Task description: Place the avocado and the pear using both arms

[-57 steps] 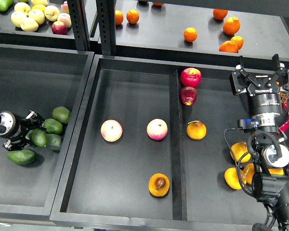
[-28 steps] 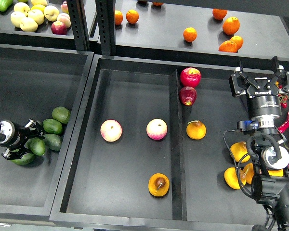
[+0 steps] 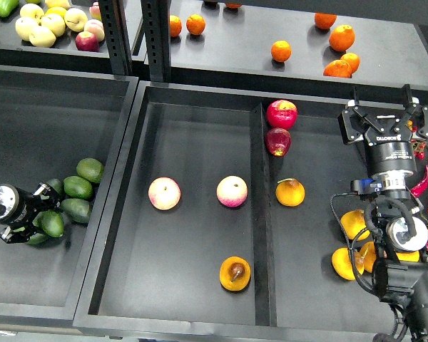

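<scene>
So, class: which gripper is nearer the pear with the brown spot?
Right. The right gripper hangs open up and to the right of the pear, over the tray's right compartment. The left gripper is farther off, among the avocados in the left tray.

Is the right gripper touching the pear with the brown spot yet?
Apart. The head view shows the right gripper open, far up and right of the pear, with bare tray floor and a divider between.

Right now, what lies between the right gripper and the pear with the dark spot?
In the head view, the stemmed orange-yellow fruit and the tray divider lie between the right gripper and the pear.
</scene>
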Available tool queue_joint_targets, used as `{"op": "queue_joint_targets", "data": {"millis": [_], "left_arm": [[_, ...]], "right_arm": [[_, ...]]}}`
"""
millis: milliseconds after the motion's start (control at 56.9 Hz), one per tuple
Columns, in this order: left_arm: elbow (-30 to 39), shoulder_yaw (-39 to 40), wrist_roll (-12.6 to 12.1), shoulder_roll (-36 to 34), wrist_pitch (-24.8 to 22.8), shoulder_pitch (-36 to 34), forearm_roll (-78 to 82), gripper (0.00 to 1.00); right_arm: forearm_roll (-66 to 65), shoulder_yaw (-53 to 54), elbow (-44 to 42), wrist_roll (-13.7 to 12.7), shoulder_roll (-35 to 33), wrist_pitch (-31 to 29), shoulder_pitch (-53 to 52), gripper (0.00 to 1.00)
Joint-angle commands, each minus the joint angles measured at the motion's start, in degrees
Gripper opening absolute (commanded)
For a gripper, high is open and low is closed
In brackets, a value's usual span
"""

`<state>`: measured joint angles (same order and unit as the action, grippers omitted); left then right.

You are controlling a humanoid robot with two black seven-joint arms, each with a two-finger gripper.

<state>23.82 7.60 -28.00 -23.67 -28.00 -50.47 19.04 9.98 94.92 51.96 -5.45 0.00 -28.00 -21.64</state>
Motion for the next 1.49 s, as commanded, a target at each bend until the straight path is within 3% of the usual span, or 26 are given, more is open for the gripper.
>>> {"op": "queue_joint_targets", "data": {"millis": [0,281,440,985,1477], "left_arm": [[0.0,0.0,0.0,0.0,0.0,0.2,0.1,0.48],[-0.1,0.0,0.0,-0.1,0.0,0.3,0.3,0.52],[-0.2,-0.3,0.0,-0.1,0.0,0.2,0.3,0.55],[-0.2,-2.0,0.0,0.1,0.0,0.2,0.3,0.69],[-0.4,-2.0,0.0,0.2,0.0,0.2,0.4,0.75]], "right_arm": [[0.0,0.0,0.0,0.0,0.0,0.0,0.0,0.99],[0.2,0.1,0.0,-0.1,0.0,0.0,0.2,0.99],[0.2,0.1,0.0,-2.0,0.0,0.0,0.5,0.99],[0.2,0.0,0.4,-2.5,0.0,0.0,1.0,0.99],[0.2,-0.7,0.4,-2.6,0.0,0.0,1.3,0.99]]}}
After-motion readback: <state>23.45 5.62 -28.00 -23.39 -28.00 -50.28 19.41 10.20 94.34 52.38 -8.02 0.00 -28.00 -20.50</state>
